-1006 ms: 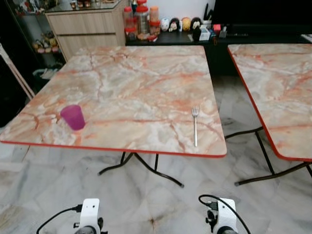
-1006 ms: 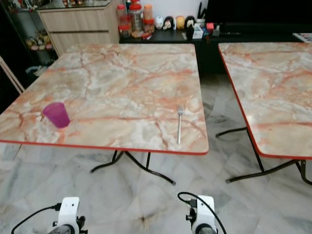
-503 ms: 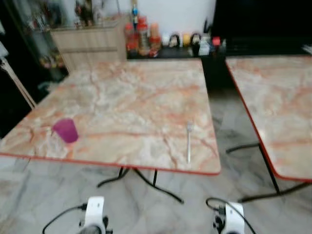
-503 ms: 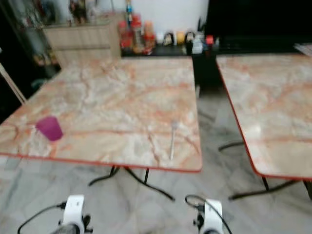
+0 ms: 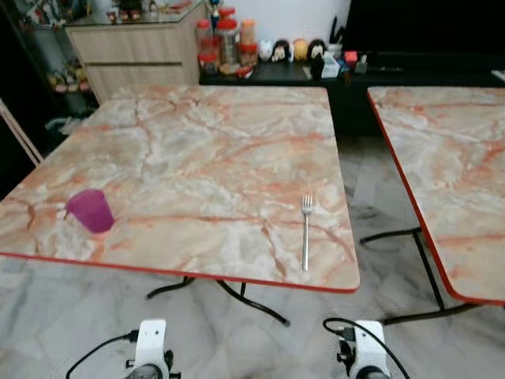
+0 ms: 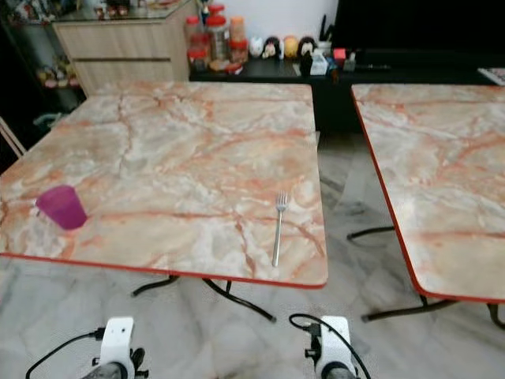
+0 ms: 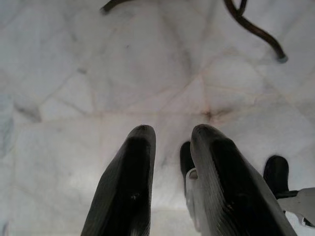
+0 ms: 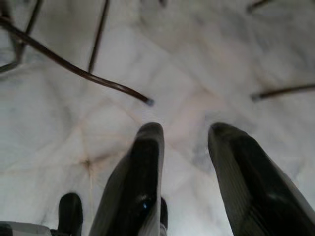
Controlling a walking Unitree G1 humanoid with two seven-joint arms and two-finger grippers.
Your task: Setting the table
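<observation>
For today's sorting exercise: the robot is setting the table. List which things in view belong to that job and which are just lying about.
Belonging to the job:
- fork
- purple cup
- near marble table

Just lying about:
- jars and figurines on the dark sideboard
- wooden cabinet
- second marble table

Both grippers, left and right, hang open above the floor.

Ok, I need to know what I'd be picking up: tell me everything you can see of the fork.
The fork is slim, silvery and metal-looking, with a long straight handle. It lies flat on the marble-patterned table, near the right front corner, tines pointing away from the robot and handle end close to the red front edge. Nothing else touches it; the purple cup stands far off to its left.
</observation>
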